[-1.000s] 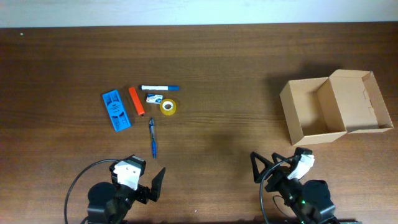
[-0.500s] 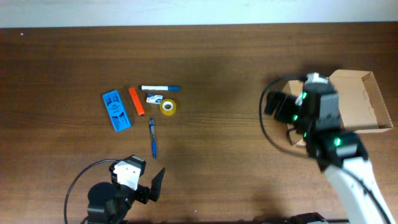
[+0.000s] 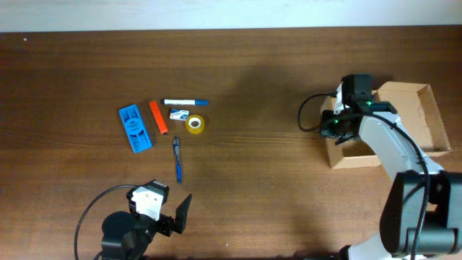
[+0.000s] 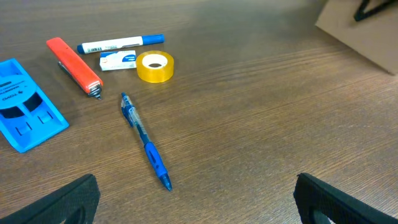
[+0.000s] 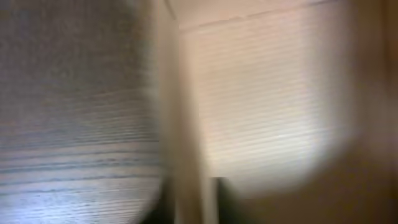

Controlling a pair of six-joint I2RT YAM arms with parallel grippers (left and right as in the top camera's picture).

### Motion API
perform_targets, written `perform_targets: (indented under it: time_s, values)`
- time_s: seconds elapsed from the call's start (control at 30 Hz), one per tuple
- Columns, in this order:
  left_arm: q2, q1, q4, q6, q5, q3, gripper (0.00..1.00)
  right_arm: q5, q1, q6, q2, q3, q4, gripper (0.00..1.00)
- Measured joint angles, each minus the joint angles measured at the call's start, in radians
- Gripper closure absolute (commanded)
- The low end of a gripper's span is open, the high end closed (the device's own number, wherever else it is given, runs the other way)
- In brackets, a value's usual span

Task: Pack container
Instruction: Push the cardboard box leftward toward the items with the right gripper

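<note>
At box (image 3: pixel 417 114) 9 o'clock wall: right gripper (image 3: pixel 335 125) pinches rim, likely to reposition it; left gripper (image 4: pixel 198 206) agape, empty.

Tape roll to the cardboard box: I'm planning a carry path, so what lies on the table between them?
Overhead, only bare table lies between the tape roll and the container; a black cable loops right beside it.

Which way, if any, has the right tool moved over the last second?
Yes. The right tool went from the table's near edge away to the container's left wall.
</note>
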Motion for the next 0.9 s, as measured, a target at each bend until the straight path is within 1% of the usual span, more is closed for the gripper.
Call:
perform_targets:
  time_s: [0.07,0.2,0.3,0.37,0.43,0.47,0.6,0.7,0.77,0.9]
  values:
    - [0.000,0.000,0.000,0.000,0.000,0.000,0.01,0.000,0.000,-0.008,0.000,0.002,-0.002,0.96]
    - [0.000,0.000,0.000,0.000,0.000,0.000,0.01,0.001,0.015,-0.008,0.000,0.049,-0.081,0.96]
    - [0.000,0.000,0.000,0.000,0.000,0.000,0.01,0.000,0.099,-0.022,0.000,0.147,-0.138,0.96]
    - [0.000,0.000,0.000,0.000,0.000,0.000,0.01,0.000,0.198,-0.079,0.000,0.215,-0.154,0.96]
    - [0.000,0.000,0.000,0.000,0.000,0.000,0.01,-0.008,0.310,-0.185,0.000,0.246,-0.154,0.96]
    - [0.000,0.000,0.000,0.000,0.000,0.000,0.01,-0.024,0.367,-0.276,0.000,0.248,-0.163,0.96]
    - [0.000,0.000,0.000,0.000,0.000,0.000,0.01,-0.111,0.497,-0.587,0.000,0.248,-0.237,0.96]
    - [0.000,0.000,0.000,0.000,0.000,0.000,0.01,-0.204,0.529,-0.794,0.000,0.249,-0.340,0.96]
    - [0.000,0.000,0.000,0.000,0.000,0.000,0.01,-0.252,0.533,-0.903,0.000,0.249,-0.388,0.96]
    - [0.000,0.000,0.000,0.000,0.000,0.000,0.01,-0.286,0.533,-1.025,0.000,0.249,-0.403,0.96]
